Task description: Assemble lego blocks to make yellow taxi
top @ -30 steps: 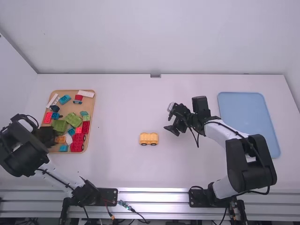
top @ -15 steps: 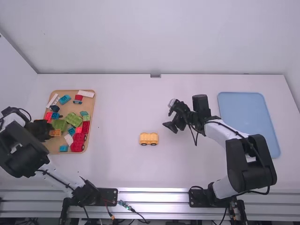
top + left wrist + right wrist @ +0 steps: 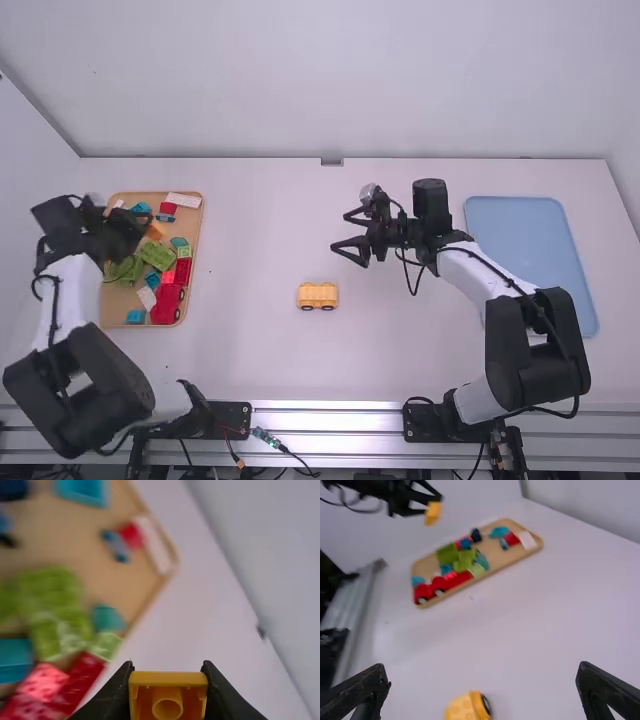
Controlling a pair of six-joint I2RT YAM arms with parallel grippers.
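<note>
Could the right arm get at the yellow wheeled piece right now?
Probably yes: its open jaws are near the yellow piece, nothing seems to stand between, and the left arm is off over the wooden tray.

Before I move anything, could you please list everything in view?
Table: one, white, across the view
Wheeled block: one, yellow, mid-table
Held block: one, orange, in left fingers
Wooden tray: one, tan, table's left side
Loose blocks: several, mixed colours, wooden tray
Flat tray: one, blue, table's right side
Metal rail: one, silver, near edge
Arms: two, black and white, left arm by wooden tray, right arm over table
Fingers: two pairs, black, left shut, right open
</note>
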